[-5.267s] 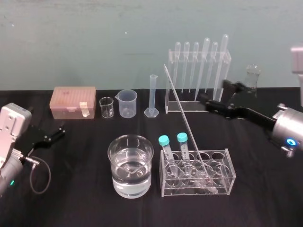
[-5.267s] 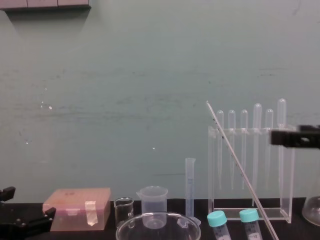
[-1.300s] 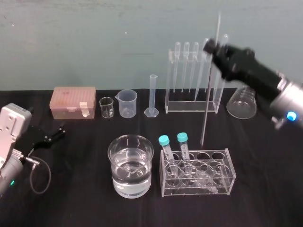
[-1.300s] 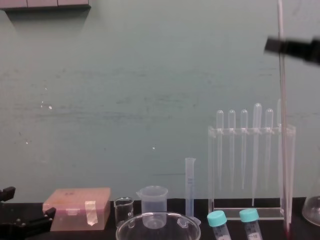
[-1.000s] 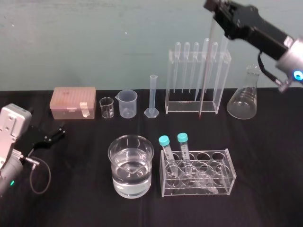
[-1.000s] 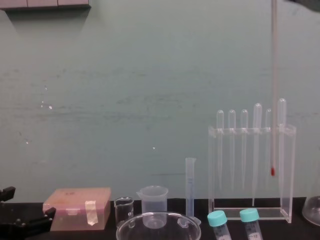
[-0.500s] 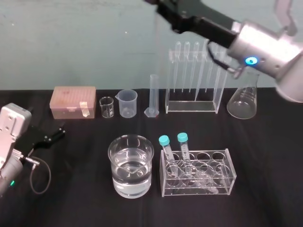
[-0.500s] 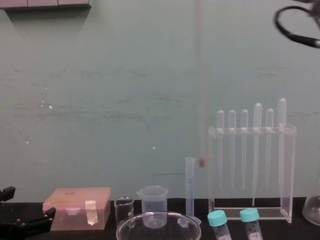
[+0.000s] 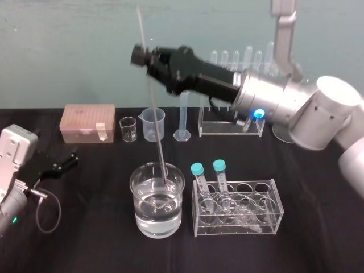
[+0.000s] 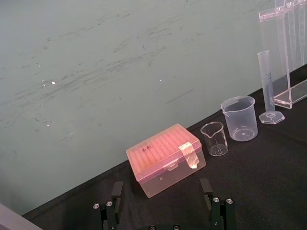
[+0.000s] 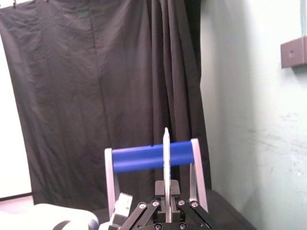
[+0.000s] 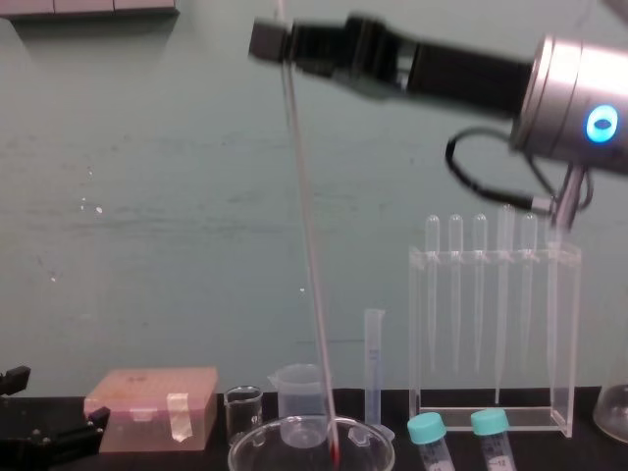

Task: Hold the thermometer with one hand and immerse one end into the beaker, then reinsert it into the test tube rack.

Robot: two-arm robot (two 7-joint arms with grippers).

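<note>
- The right gripper [image 9: 143,56] is up in the air over the desk [image 9: 85,239]. Its fingers are closed tight on the thermometer [image 9: 157,128], gripping it high on its length.
- A short piece of the rod sticks up above the fingers, and the long rest hangs below them.
- In the right wrist view the rod [image 11: 166,167] rises straight out from between the closed fingers of the right gripper [image 11: 166,213].
- The thermometer is slightly tilted, so its lower end sits a little to the robot's right of the fingers.
- The beaker [image 9: 142,219], holding water, stands on the desk well below the right fingers.
- The thermometer's lower end is inside the beaker's rim. In the chest view its red tip [image 12: 336,455] sits below the rim of the beaker [image 12: 257,446]. I cannot tell whether it touches the water.
- The test tube rack [image 9: 276,210], with two teal-capped tubes [image 9: 197,169] in it, stands just beside the beaker. It is below the right fingers and to their right.
- A tall pipette stand [image 9: 230,128] is behind the right arm, near the wall.
- The left gripper [image 9: 69,159] rests low at the desk's left edge, well apart from the beaker.
- In the left wrist view its fingers stand wide apart and hold nothing. A pink box [image 10: 165,160] lies just ahead of them.
</note>
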